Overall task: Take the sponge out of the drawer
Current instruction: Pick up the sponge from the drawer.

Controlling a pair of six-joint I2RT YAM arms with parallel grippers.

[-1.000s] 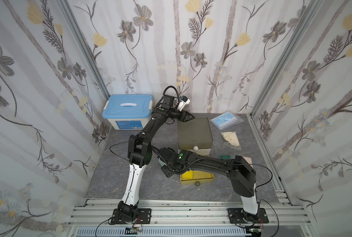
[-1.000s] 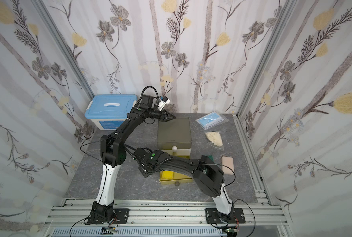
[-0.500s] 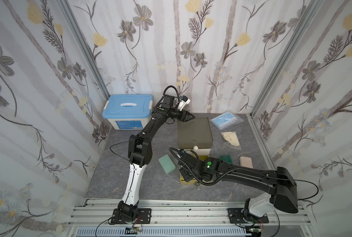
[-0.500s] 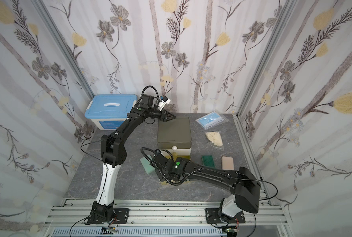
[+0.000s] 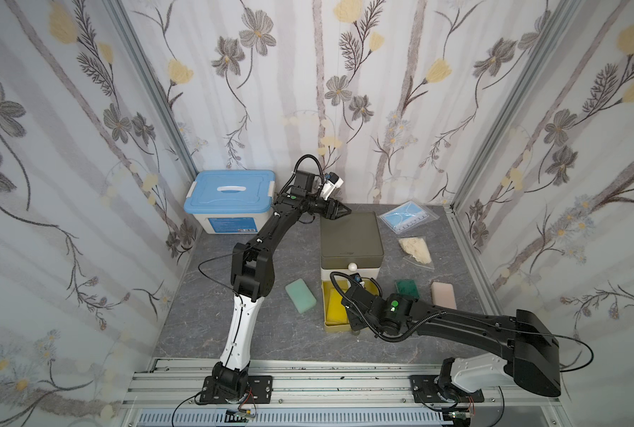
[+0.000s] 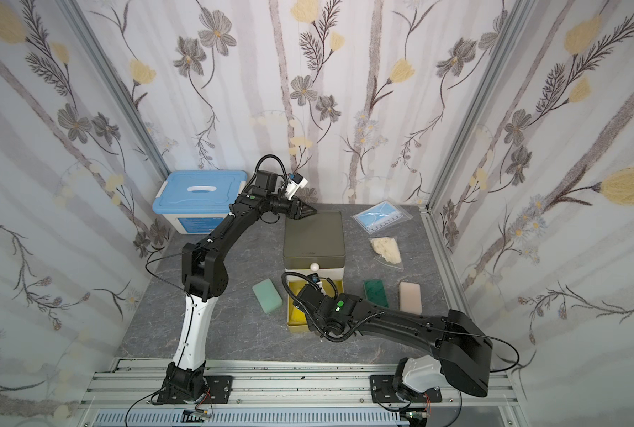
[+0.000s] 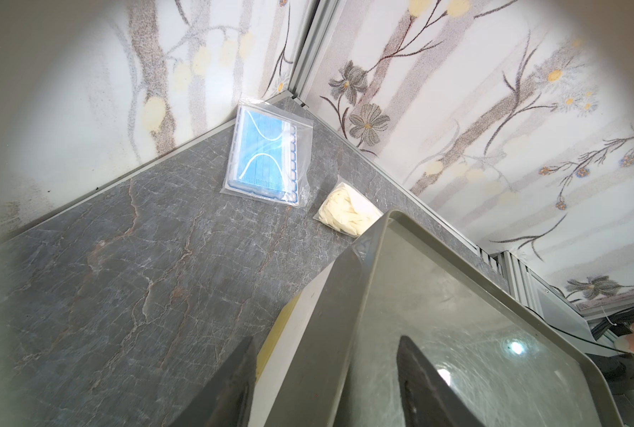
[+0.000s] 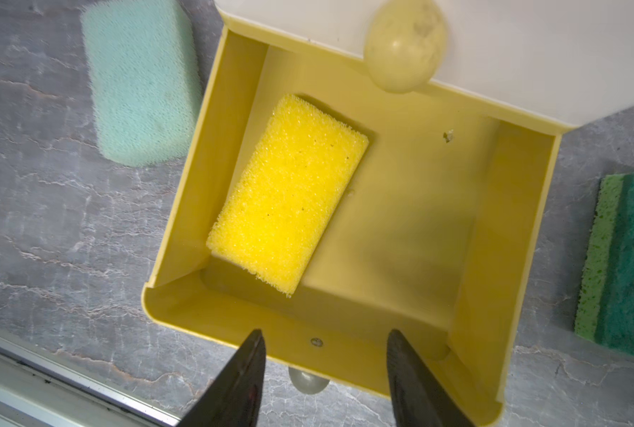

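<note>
My right gripper (image 8: 326,332) is open. Both fingers (image 8: 234,388) stand apart with nothing between them, poised above the front wall of the drawer (image 8: 485,240). My right arm (image 5: 467,325) runs low and nearly level from its base at the front right towards the middle of the table (image 5: 197,325). The wrist is bent down, so its camera looks straight into the drawer.

The drawer is pulled out of the cabinet (image 5: 350,236). The yellow sponge (image 8: 289,192) lies flat on the drawer floor, along the wall nearest the pale green sponge (image 8: 141,85), which rests on the table just outside. I am not touching the yellow sponge. A dark green sponge (image 8: 626,266) lies on the table at the drawer's opposite side.

My left gripper (image 7: 326,340) is open over the cabinet's rear top edge, with its fingers apart and holding nothing. My left arm (image 5: 256,266) rises from its base, bends at the elbow and stretches rearward. The wrist is level, at the cabinet corner nearest the blue-lidded box (image 5: 230,192).
</note>
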